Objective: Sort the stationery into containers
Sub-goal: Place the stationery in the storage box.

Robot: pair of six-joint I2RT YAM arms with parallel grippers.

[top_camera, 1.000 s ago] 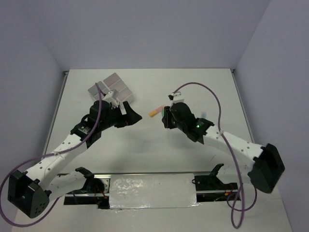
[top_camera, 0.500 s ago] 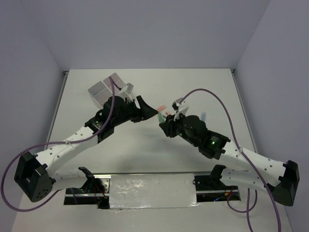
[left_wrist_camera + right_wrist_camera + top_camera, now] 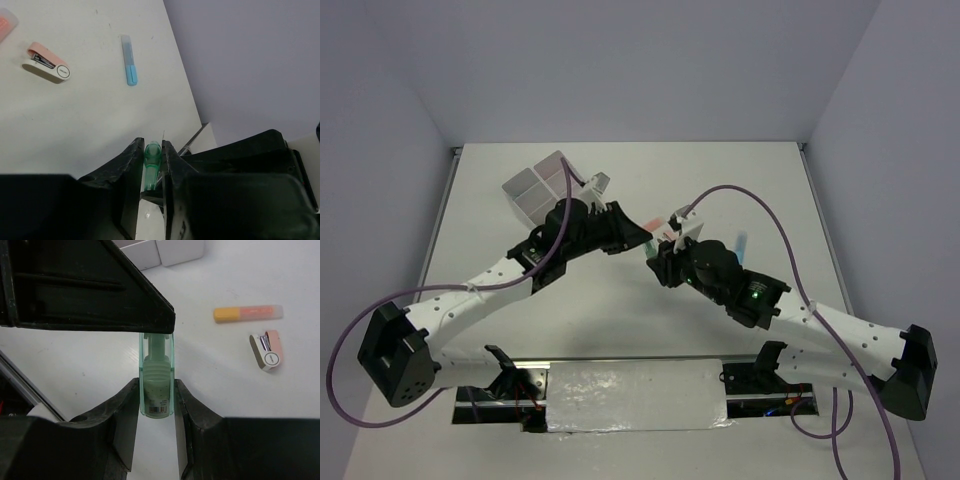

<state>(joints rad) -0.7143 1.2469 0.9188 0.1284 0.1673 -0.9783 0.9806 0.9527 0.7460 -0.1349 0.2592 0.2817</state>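
Currently the stubby translucent green plastic marker (image 3: 152,165) hangs in the air between the two arms, off the matte white table (image 3: 75,115) and gripped from both ends. Its clear green shell is smooth and flat-sided, and a pale ribbed inner body shows through it in the right wrist view. The right gripper (image 3: 156,385) has its glossy black fingers pressed against the wider end of the shell, one on each side, with no gap visible. The left gripper (image 3: 153,145) meets it from the opposite side, its wedge-shaped black fingers drawn narrow and pinching the rounded green tip. On the table beneath lie a small pink-and-white plastic stapler (image 3: 47,62) with a metal mouth, a slim light blue marker with a clear cap (image 3: 129,60) near it, and an orange marker with a frosted pink cap (image 3: 247,313) just beside the stapler. The white plastic block of four square compartments (image 3: 532,187) sits at the far left of the table, well apart from the held marker, behind the left arm.
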